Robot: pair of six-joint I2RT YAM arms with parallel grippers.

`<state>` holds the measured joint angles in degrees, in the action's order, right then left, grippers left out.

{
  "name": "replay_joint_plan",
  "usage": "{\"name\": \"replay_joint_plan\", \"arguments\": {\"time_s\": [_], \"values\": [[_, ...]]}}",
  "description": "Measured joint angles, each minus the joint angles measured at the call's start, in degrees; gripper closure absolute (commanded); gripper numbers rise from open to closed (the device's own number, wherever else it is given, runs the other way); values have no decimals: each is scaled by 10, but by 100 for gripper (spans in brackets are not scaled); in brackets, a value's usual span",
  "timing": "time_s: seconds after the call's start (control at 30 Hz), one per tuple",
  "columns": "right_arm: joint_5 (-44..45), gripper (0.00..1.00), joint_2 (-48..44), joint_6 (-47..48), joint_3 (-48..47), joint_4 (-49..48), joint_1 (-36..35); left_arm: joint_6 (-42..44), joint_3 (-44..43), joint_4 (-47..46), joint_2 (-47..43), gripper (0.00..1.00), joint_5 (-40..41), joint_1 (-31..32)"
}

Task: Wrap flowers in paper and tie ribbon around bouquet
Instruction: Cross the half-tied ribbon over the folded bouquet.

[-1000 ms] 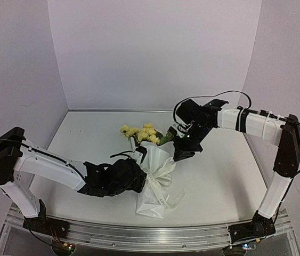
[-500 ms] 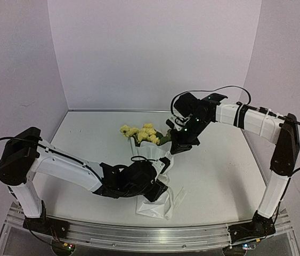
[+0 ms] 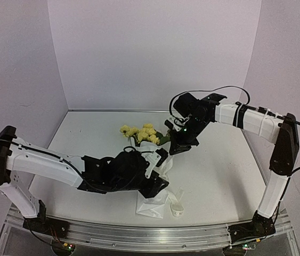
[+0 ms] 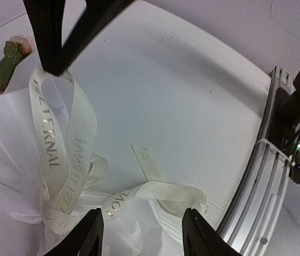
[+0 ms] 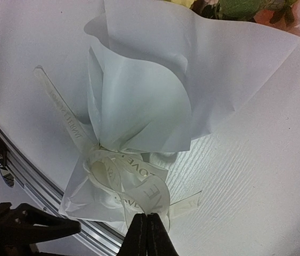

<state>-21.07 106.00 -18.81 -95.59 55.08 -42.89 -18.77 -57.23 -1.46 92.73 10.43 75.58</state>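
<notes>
Left tool (image 4: 142, 218): my fingers stand apart, low over the tied waist, gripping nothing; a printed tail of the ribbon (image 4: 49, 133) runs across beneath the gap.
Right tool (image 5: 147, 218): my fingers are pressed together, with the top of a long ribbon loop pinched at their tips.
Bouquet (image 3: 151, 205): lying on the counter (image 3: 219, 176) between my two arms, heads toward the back wall, base toward the near edge.
Flowers (image 3: 139, 132): pale yellow heads with green leaves poking out of the cone's wide end, just beside my right tool.
Paper (image 5: 139, 106): white sheet folded into a loose cone, gathered at the waist and flaring out again below the knot.
Ribbon tails: one lies flat on the counter, another curls just right of the paper's base.
In the way: my left wrist covers the bouquet's middle from above, so the knot is hidden in that view.
Around: metal rail (image 4: 261, 181) along the near edge; lilac walls (image 3: 155, 53) behind.
</notes>
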Motion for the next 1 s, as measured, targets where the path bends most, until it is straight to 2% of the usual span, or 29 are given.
{"name": "replay_joint_plan", "arguments": {"time_s": [0.17,0.3,0.4,0.57,1.0], "values": [[-19,100,-5,7,12,-15,-1,4,0,-5,-55,47,-24,-44],[-35,100,-21,11,33,-29,-9,26,0,-10,-57,50,-73,-123],[-42,100,-34,18,41,-38,-22,51,-1,-10,-43,53,-103,-160],[-47,100,-47,27,44,-49,-43,87,-4,-9,-6,54,-160,-178],[-53,100,-48,32,43,-51,-54,130,-5,-17,-3,56,-243,-183]]}}
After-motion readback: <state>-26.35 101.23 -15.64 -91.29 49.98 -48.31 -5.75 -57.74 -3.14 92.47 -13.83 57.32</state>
